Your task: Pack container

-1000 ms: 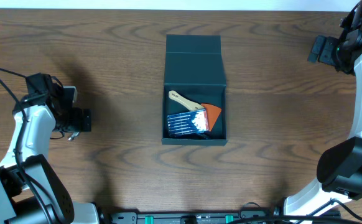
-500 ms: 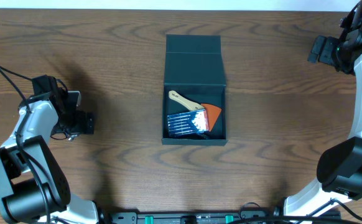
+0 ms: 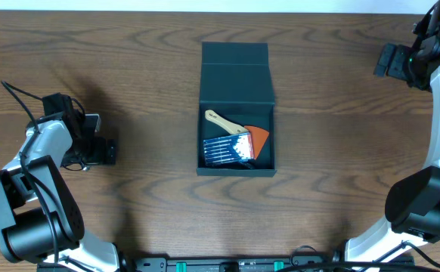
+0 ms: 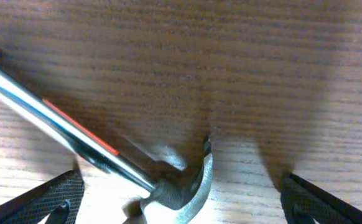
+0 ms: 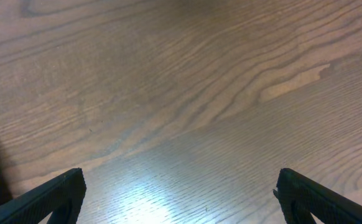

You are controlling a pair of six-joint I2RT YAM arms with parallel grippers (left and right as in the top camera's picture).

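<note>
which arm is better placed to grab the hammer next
Left. The left gripper hangs open right over the hammer, fingers either side of its head; the right gripper faces only table.

You've basically got one big wooden table [image 3: 129, 60] filling the view, dark brown with wavy grain. Between the jaws of your right gripper [image 5: 181, 202] the wood catches a soft bright glare [image 5: 150, 186]. Ahead of the jaws of your left gripper [image 4: 184, 205] it's dimmer, shadowed. Thin pale strip [image 3: 205, 4] past the far edge.
</note>
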